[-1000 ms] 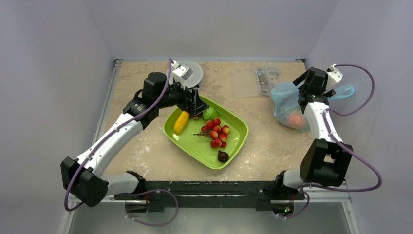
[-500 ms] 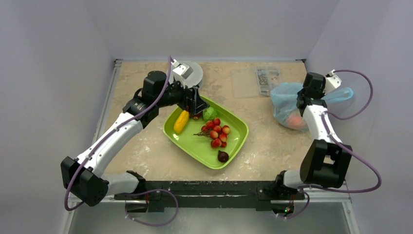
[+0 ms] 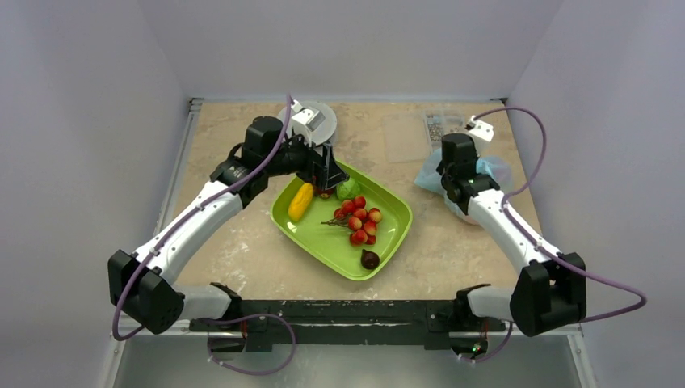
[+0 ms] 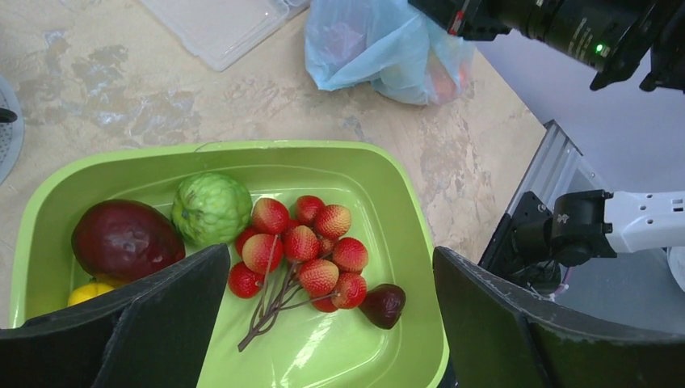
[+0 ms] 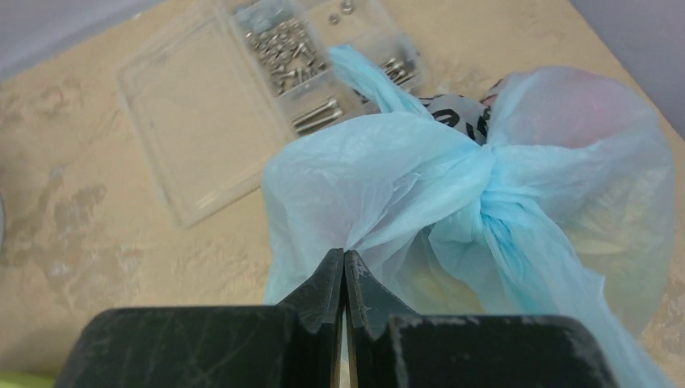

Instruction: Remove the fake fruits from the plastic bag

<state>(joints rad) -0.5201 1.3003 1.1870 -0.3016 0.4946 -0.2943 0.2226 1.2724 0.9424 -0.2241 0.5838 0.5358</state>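
Note:
The light-blue plastic bag lies bunched on the table, right of the green tray. Reddish fake fruits show dimly through its film. My right gripper is shut on a fold of the bag's film; from above it sits over the bag. My left gripper hangs open above the tray, touching nothing. In the tray lie a thick, longish yellow item, a dark purple-brown fruit and a small dark fruit.
Also in the tray are a lumpy green ball and a cluster of red berries. A clear box of screws with its lid lies behind the bag. A round grey disc sits behind the tray.
My right gripper has shut on the bag's film and swung left toward the tray, dragging the bag with it. The left arm has barely moved.

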